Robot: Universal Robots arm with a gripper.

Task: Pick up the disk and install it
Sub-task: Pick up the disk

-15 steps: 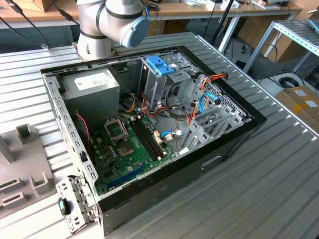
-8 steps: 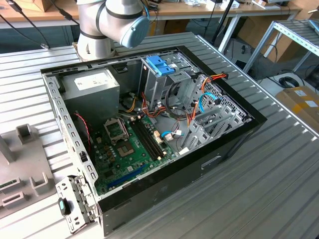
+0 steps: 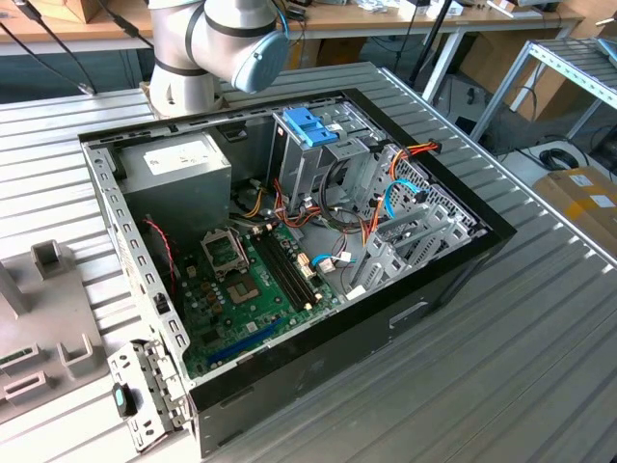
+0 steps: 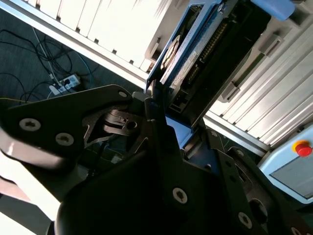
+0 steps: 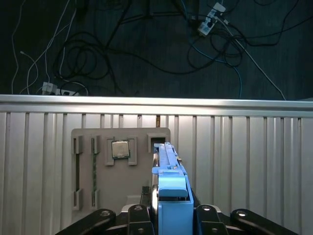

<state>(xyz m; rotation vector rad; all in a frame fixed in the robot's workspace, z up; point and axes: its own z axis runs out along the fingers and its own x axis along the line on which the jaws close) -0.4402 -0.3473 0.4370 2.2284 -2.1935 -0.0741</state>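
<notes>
Item 1, my jaws: black metal, matt, with bright screw heads.
Item 2, disk (image 5: 171,188) between them: grey metal edge, framed in smooth bright-blue plastic.
Item 3, surface (image 3: 540,338): ribbed pale metal, satin sheen.
Item 4, computer case (image 3: 405,318): glossy black outside, dull bare grey sheet metal inside.
Item 5, fixture plate (image 3: 29,318), at 8 o'clock from the case in the exterior view: matt grey plastic.

Exterior view high over the worktop (image 3: 540,338), angled down onto the computer case (image 3: 328,362), both wrist views close above the worktop edge, sharing the disk (image 5: 172,200)
</notes>
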